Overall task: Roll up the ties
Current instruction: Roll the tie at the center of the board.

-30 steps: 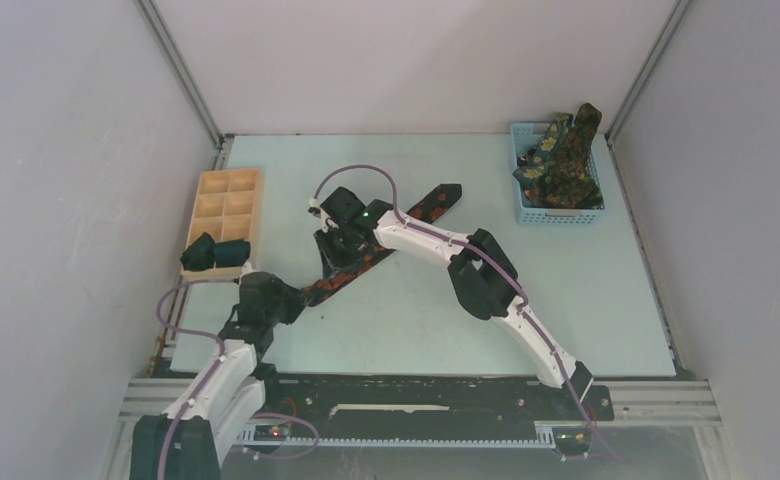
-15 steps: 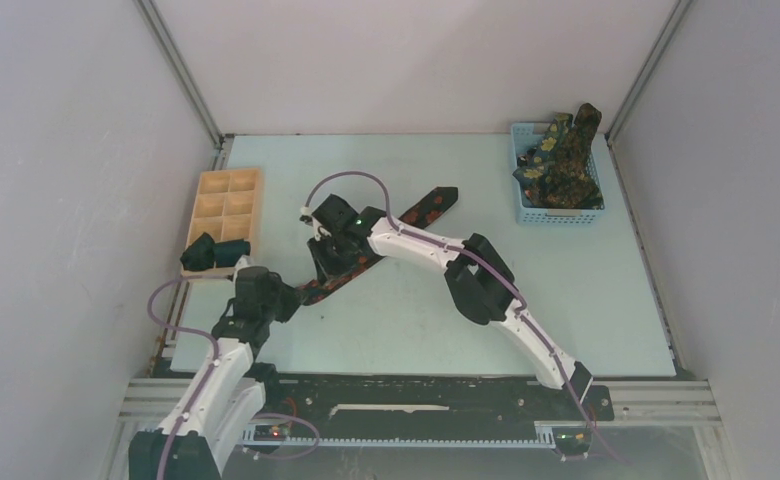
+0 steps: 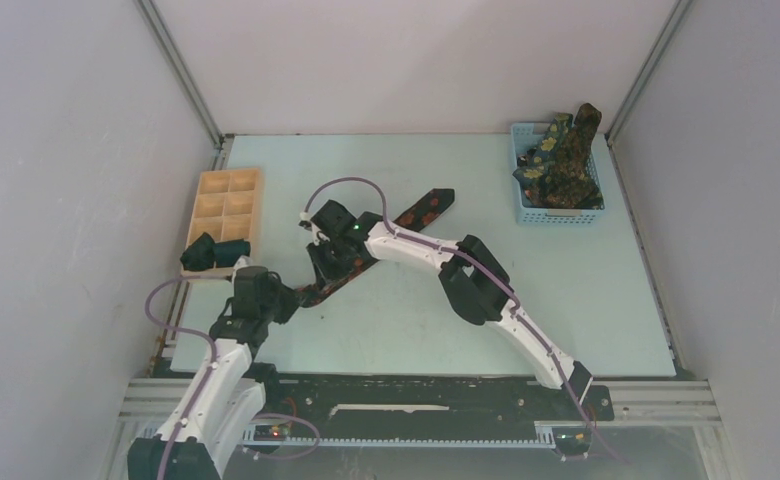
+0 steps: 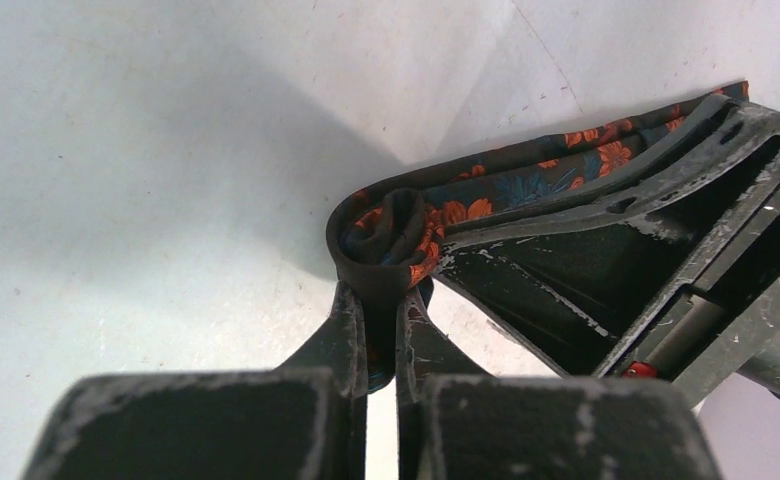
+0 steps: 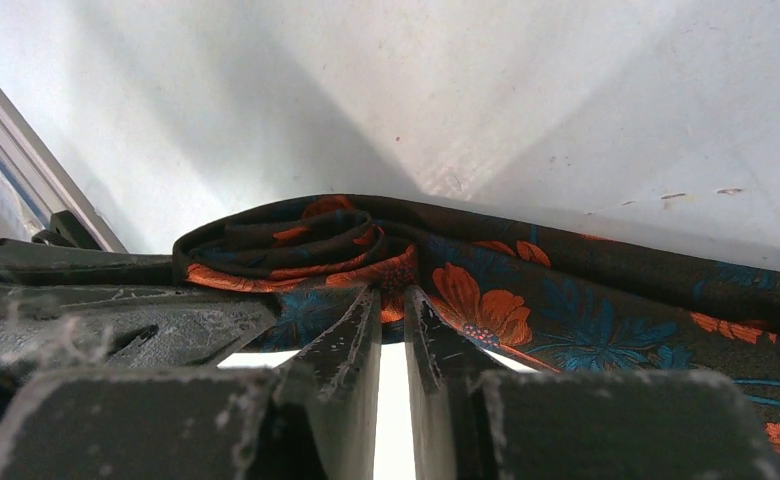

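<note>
Tie (image 4: 391, 235): judged soft, slippery — best held at the roll.
Left pincer (image 4: 381, 310): clamped on roll.
Right pincer (image 5: 391, 305): clamped on adjoining fabric.

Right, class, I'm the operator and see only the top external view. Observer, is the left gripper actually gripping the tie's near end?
Observer: Yes, the left wrist view shows the left gripper shut on the end of the black tie.
Operator: Any roll yet?
Observer: A small coil sits right at its fingertips.
Operator: And the other arm?
Observer: Its wrist view shows the right gripper pinching bunched fabric beside that coil.
</note>
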{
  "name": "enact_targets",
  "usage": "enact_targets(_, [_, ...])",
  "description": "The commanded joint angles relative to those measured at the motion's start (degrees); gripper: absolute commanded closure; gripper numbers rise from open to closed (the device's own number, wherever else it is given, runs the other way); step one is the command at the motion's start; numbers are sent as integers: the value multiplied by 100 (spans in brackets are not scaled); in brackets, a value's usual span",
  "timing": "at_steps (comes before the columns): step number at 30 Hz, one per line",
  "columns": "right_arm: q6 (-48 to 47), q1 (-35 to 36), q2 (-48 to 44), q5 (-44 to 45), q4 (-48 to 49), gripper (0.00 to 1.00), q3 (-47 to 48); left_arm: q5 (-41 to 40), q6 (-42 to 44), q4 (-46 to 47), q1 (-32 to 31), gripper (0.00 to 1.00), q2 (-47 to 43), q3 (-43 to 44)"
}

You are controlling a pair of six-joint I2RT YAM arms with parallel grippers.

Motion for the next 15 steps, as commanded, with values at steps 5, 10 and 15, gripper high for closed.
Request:
enact_targets(5, [112,154,120,-70,274,82,298,54,139,-97,50,100,-42,514])
enact_targets(10, [172,270,225,-209,317,82,459,146,142,-115,46,100,9,567])
enact_targets(15, [297,338,255,-416,530,82,459,187,193,-254,46,100,0,660])
